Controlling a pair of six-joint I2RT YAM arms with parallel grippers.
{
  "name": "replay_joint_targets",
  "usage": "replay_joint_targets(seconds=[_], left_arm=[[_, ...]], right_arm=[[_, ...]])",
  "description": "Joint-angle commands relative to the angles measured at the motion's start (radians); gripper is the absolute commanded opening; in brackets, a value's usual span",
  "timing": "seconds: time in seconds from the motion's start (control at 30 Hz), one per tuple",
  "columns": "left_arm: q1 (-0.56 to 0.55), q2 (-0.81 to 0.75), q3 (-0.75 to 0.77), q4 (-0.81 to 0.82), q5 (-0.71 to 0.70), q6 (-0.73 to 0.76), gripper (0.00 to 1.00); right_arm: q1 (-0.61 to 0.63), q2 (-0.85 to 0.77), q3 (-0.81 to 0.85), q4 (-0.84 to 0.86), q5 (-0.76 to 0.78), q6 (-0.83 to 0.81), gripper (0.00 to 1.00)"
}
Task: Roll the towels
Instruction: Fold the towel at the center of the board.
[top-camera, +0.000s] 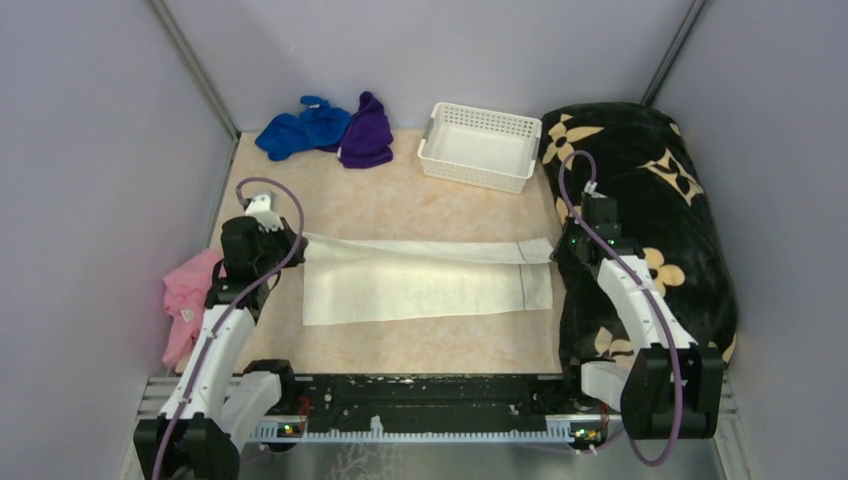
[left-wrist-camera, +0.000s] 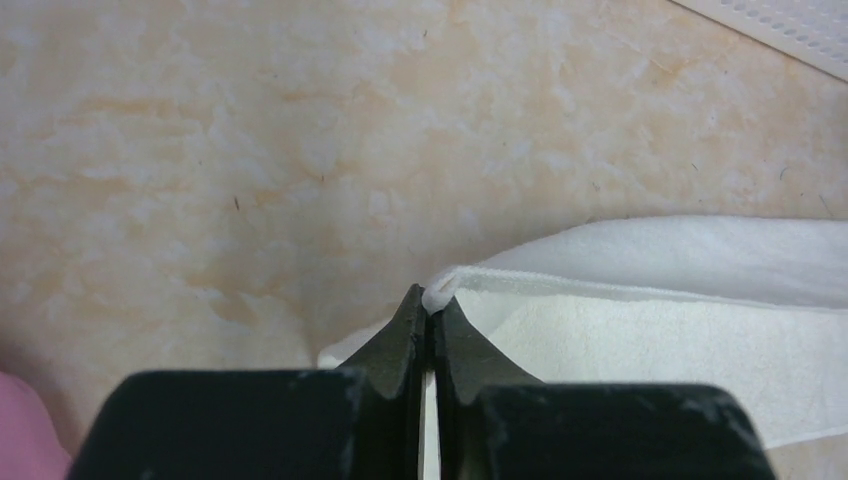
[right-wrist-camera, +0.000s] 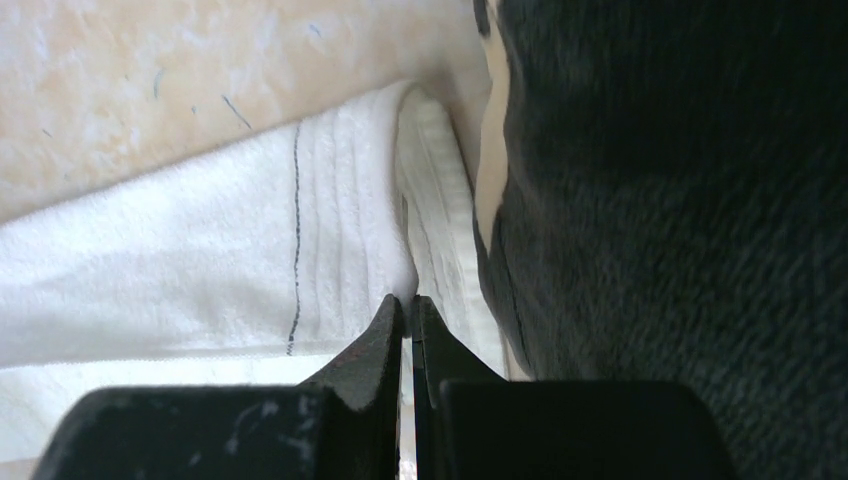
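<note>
**A:** See the cream-white towel (top-camera: 425, 280)? It's laid out long across the middle of the worktop (top-camera: 400, 205), folded lengthwise, one end by each arm.

**B:** And both arms have hold of it. The left pincer (left-wrist-camera: 430, 300) is clenched on a little nub of the hem at the left end; from its wrist view the cloth peaks up right between the tips.

**A:** Same on the other side. The right pincer (right-wrist-camera: 405, 305) is pinched shut on the edge at the right end, hard against the black flowered blanket (top-camera: 650, 220).

**B:** That towel looks light and floppy to me. No stiffness at all, so I'd guess it sags wherever nothing holds it.

**A:** Which is why corners or hems seem the sensible places to grip. The doubled edge gives the tips something thick to bite. Grab the middle and it would just bunch.

**B:** It doesn't look slippery, either. Nappy cloth, probably drags on the surface rather than sliding.

**A:** Nothing fragile about it, though a roll could go crooked if one end is tugged harder than the other.

**B:** The other two are waiting at the back: the bright blue towel (top-camera: 297, 128) and the dark purple towel (top-camera: 367, 133), heaped touching each other near the white basket (top-camera: 480, 145).

**A:** Those are crumpled, so I'd think they need spreading flat first.
</note>
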Motion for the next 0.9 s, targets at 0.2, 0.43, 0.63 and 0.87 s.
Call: replay_joint_targets(seconds=[0.2, 0.43, 0.63, 0.87], left_arm=[[0.009, -0.118, -0.107, -0.143, -0.112, -0.359, 0.2], [0.009, -0.175, -0.098, -0.269, -0.249, -0.5, 0.54], [0.002, -0.233, -0.074, -0.348, -0.139, -0.567, 0.6], [0.0, -0.272, -0.168, -0.343, -0.085, -0.623, 0.63]], right_arm=[[-0.006, -0.072, -0.108, 0.03, -0.064, 0.035, 0.0], [-0.006, -0.067, -0.13, 0.04, -0.12, 0.027, 0.06], [-0.006, -0.124, -0.126, 0.025, -0.161, 0.035, 0.24], [-0.006, -0.123, -0.12, 0.028, -0.136, 0.029, 0.36]])
